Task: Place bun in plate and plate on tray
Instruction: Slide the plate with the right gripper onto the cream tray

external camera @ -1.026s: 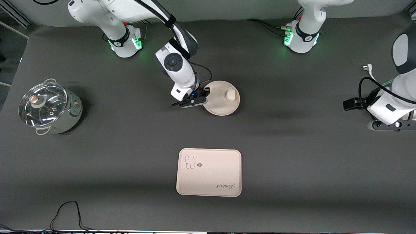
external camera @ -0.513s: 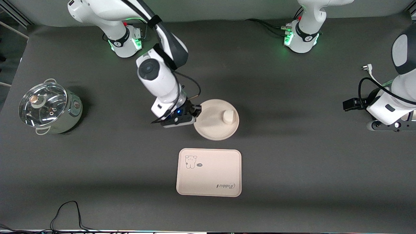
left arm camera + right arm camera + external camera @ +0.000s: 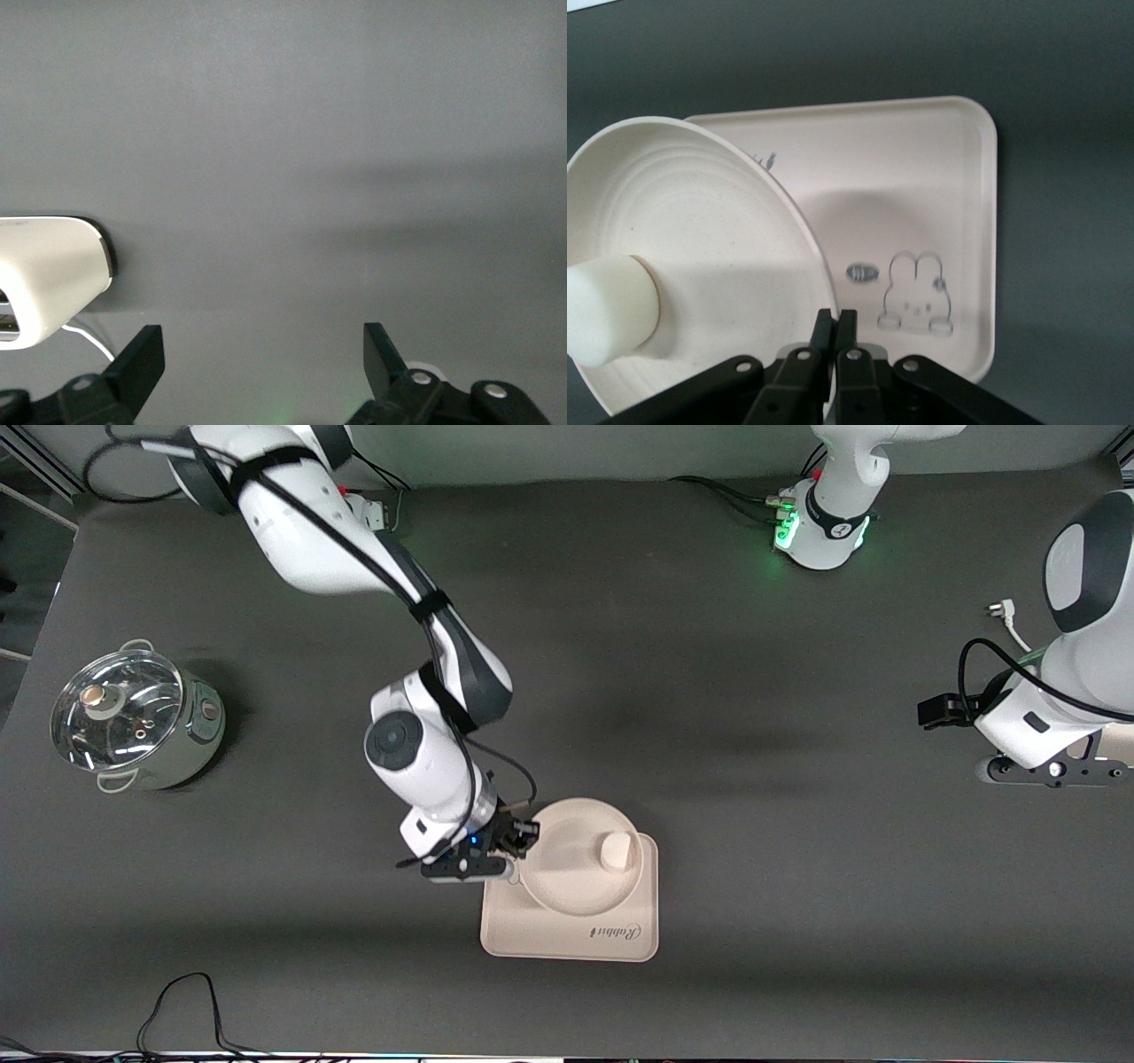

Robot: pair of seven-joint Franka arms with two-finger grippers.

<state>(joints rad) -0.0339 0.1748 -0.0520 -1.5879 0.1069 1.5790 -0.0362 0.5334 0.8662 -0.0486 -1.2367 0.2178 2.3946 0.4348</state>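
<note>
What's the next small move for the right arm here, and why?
Probably lower the plate onto the tray, then open. The right gripper pinches its rim above the tray, the bun lies in it, and the left gripper waits open.

Cursive "Rabbit" lettering, upside down in front view, on the tray (image 3: 567, 939) at the edge nearest the front camera. A small dark oval mark beside the tray's animal drawing is too small to read.

Plate (image 3: 576, 868) with bun (image 3: 616, 851), carried by right gripper (image 3: 516, 850) from bare table to over tray (image 3: 620, 943).
</note>
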